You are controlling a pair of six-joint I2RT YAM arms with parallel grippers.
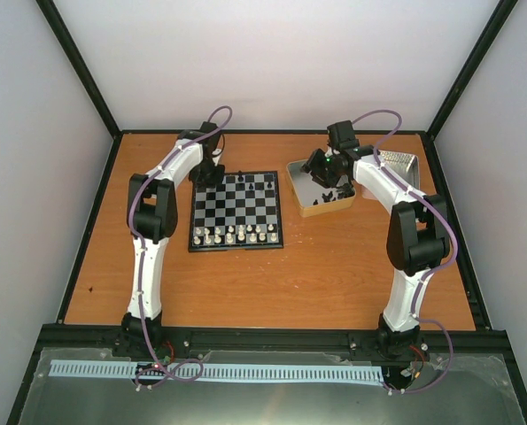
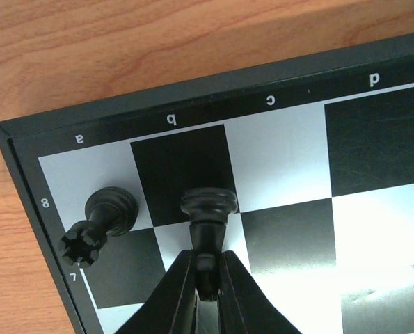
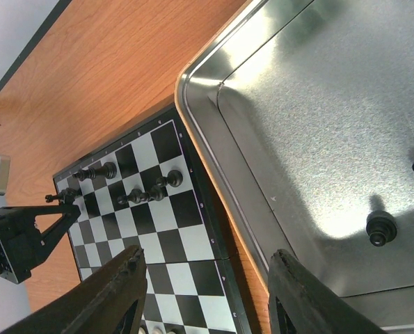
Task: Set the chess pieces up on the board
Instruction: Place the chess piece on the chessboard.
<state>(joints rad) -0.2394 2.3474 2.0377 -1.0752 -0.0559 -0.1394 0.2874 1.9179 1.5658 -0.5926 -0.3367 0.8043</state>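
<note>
1. The left gripper (image 2: 207,266) is pinched nearly shut on the head of a black piece (image 2: 207,209). The piece's round base lies just beyond the fingertips, at the near edge of the dark b8 square of the board (image 2: 283,160). Whether the base already touches the board cannot be told.
2. The step in hand looks like seating this piece. The base seems to sit over the line to the next square, so it should be centred in one square before release. Then open only a little and lift straight up, so the pads do not tip it.
3. A rook (image 2: 99,226) stands just left of the fingers at the a-file corner, so any sideways correction should go away from it.
4. The left arm (image 1: 176,166) reaches far forward, bent at the elbow, with its wrist pitched down over the board's far-left corner.
5. The right gripper (image 3: 207,259) hangs partly open and empty above the board's edge and the tin tray (image 3: 213,104). Loose black pieces (image 3: 380,228) lie in the tray, out past the finger on that side
</note>
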